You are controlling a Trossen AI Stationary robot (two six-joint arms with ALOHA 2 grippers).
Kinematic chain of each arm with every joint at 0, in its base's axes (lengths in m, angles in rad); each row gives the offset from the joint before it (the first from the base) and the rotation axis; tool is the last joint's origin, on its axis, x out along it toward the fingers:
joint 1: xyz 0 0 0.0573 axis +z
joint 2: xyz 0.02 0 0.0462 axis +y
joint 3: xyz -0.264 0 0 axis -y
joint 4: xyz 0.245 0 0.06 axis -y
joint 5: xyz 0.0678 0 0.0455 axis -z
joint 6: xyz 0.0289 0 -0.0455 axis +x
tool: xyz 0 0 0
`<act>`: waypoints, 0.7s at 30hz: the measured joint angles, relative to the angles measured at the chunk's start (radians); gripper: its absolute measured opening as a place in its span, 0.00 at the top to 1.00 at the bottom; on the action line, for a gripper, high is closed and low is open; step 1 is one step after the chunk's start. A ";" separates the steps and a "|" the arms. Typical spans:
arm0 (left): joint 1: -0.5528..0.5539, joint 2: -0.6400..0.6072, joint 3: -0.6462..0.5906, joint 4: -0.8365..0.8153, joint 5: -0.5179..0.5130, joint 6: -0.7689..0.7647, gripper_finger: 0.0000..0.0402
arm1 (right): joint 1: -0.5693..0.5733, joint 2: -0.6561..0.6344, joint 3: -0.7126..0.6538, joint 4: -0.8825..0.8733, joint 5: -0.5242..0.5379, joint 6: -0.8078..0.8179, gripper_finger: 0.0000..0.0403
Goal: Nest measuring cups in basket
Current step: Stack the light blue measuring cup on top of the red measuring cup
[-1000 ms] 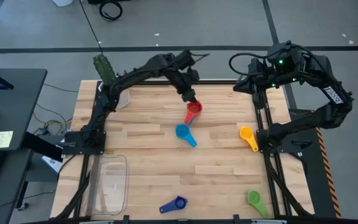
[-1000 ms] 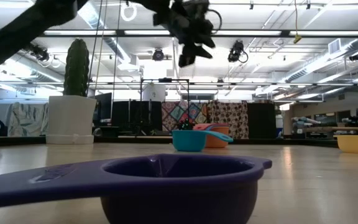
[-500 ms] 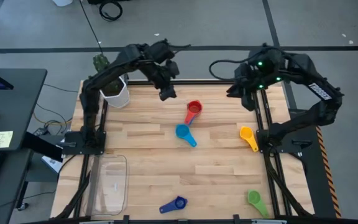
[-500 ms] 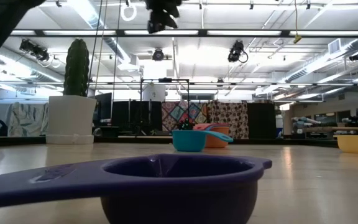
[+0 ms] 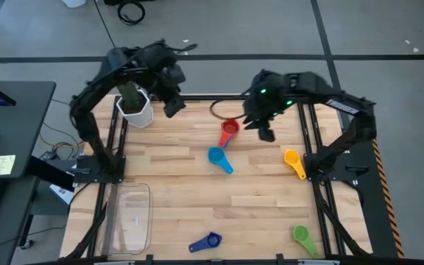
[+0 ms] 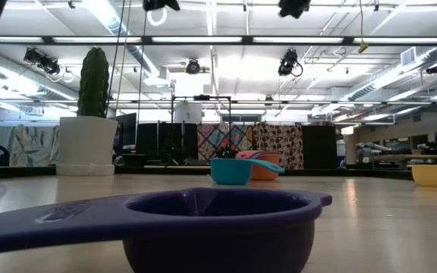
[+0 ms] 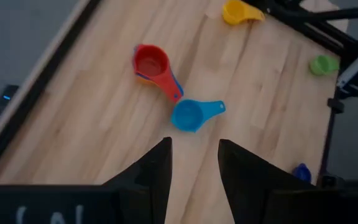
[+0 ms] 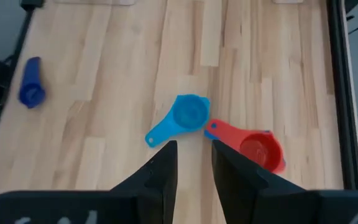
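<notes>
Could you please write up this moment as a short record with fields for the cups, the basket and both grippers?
red cup: far middle of the table, another cup nested under it
light blue cup: just in front of the red one
yellow cup: right side
green cup: near right corner
dark blue cup: near edge, middle
basket: near left, no cup in it
left gripper: open, empty, raised near the white pot
right gripper: open, empty, above the table right of the red cup

Overhead; table-level; two wrist views downward
</notes>
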 joint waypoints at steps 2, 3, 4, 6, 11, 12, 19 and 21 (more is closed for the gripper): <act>0.000 -0.032 0.000 0.000 -0.026 0.001 0.66 | 0.021 0.040 0.000 0.029 0.030 0.007 0.74; -0.001 -0.045 0.000 0.000 -0.037 0.003 0.66 | 0.030 0.060 0.000 0.038 0.045 0.007 0.74; -0.001 -0.060 0.000 0.000 -0.041 0.003 0.66 | 0.041 0.082 0.000 0.051 0.061 0.012 0.74; -0.001 -0.085 0.000 0.000 -0.043 0.004 0.66 | 0.057 0.123 0.000 0.083 0.075 0.029 0.74; -0.001 -0.137 0.000 0.000 -0.043 -0.004 0.66 | 0.088 0.220 0.000 0.155 0.075 0.134 0.74; -0.001 -0.145 0.000 -0.001 -0.044 -0.005 0.66 | 0.093 0.237 0.000 0.164 0.075 0.146 0.74; 0.000 -0.186 0.000 -0.001 -0.049 0.019 0.66 | 0.125 0.363 0.000 0.144 0.080 0.173 0.74; 0.000 -0.191 0.000 -0.001 -0.060 0.018 0.66 | 0.132 0.397 0.000 0.145 0.080 0.173 0.74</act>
